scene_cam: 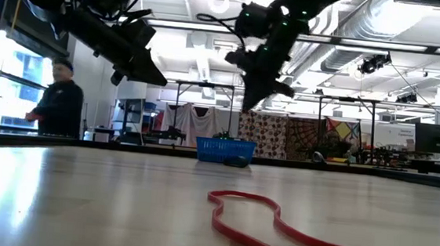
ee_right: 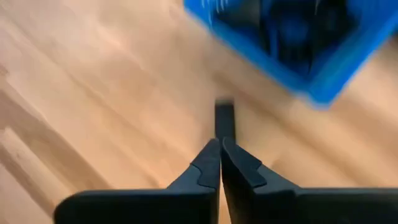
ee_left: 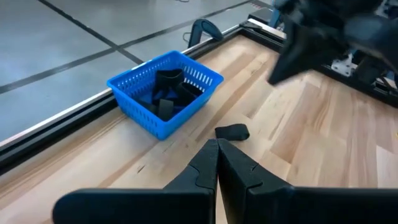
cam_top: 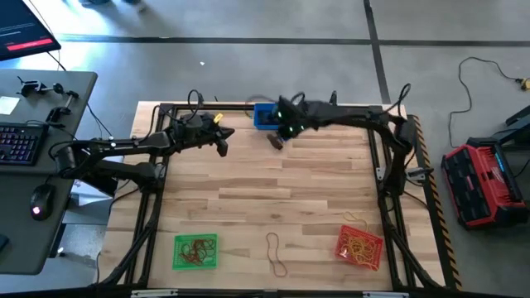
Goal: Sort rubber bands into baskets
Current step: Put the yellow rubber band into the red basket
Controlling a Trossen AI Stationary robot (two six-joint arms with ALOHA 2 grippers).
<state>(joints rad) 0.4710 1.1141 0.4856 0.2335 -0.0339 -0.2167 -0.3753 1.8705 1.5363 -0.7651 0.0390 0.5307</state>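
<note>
A red band (scene_cam: 275, 222) is seen lying up front; both grippers (cam_top: 222, 142) (cam_top: 277, 141) are pressed together, empty, near the blue basket (cam_top: 265, 116).

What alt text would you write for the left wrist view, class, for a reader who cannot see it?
The left gripper, shut, points over a wooden table at a blue basket holding black bands, with one black band lying on the wood beside it. The right arm hangs blurred beyond.

Blue basket (ee_right: 298, 43) blurred, cut off by right wrist view's edge
</note>
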